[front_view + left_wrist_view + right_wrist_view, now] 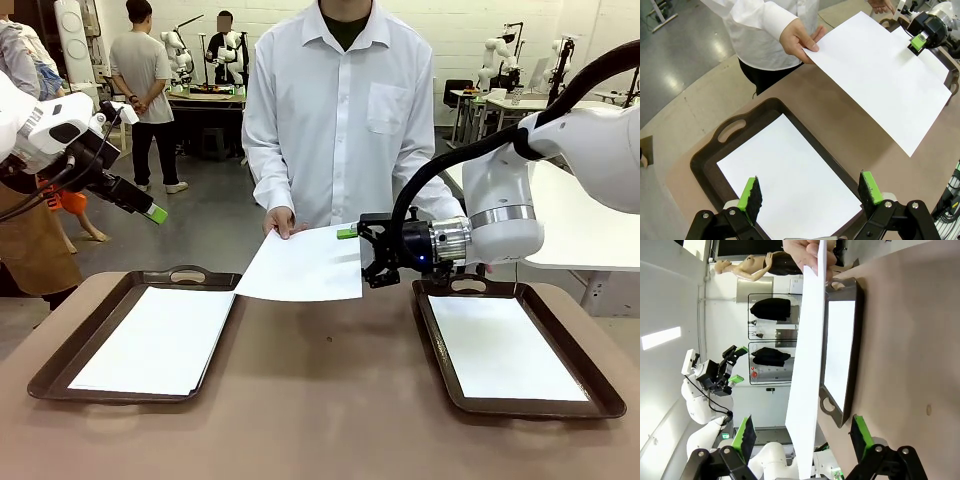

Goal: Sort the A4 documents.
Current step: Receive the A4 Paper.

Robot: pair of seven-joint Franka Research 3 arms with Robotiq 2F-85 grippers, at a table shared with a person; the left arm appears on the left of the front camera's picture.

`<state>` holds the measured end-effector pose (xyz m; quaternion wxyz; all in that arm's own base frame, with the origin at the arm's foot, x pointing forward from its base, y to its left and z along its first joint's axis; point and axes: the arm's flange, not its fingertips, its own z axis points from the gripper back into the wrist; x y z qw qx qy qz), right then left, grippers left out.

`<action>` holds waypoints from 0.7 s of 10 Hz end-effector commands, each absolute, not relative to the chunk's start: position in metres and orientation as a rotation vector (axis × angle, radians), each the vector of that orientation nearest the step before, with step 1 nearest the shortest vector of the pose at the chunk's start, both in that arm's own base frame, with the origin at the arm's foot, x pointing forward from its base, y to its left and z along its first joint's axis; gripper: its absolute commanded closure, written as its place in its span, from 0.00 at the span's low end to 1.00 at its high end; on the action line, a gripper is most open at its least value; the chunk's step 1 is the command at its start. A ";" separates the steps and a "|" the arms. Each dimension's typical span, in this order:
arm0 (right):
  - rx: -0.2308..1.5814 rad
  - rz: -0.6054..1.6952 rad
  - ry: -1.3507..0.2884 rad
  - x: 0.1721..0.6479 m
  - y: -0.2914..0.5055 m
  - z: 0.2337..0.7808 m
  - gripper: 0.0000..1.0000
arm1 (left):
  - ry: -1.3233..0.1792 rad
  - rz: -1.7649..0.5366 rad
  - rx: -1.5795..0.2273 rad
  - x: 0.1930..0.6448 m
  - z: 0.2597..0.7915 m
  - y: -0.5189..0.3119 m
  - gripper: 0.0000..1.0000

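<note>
A person's hand (280,222) holds one A4 document (300,265) out over the table's middle, slightly tilted. My right gripper (362,256) stands open around that sheet's right edge; in the right wrist view the sheet (807,365) runs edge-on between my spread fingers (747,432), touching neither pad. My left gripper (150,210) hangs open in the air at the far left. From its wrist camera the gripper (810,192) is above another A4 document (790,180) lying flat in the left tray (732,130). The held sheet (880,75) shows farther off.
Two dark brown handled trays sit on the brown table: the left tray (45,375) with a white sheet (160,340) and the right tray (600,385) with a white sheet (500,345). The person stands at the far edge. Bare tabletop lies between the trays.
</note>
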<state>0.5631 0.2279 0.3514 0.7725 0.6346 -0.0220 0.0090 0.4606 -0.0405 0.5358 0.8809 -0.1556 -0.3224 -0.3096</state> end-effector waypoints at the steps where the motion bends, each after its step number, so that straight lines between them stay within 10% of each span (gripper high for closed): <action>1: 1.349 0.047 -0.023 0.571 0.236 0.342 0.02 | -0.674 -0.649 -0.335 0.460 0.535 -0.038 0.00; 7: 1.338 0.010 -0.050 0.575 0.237 0.335 0.58 | -0.674 -0.649 -0.335 0.460 0.535 -0.038 0.00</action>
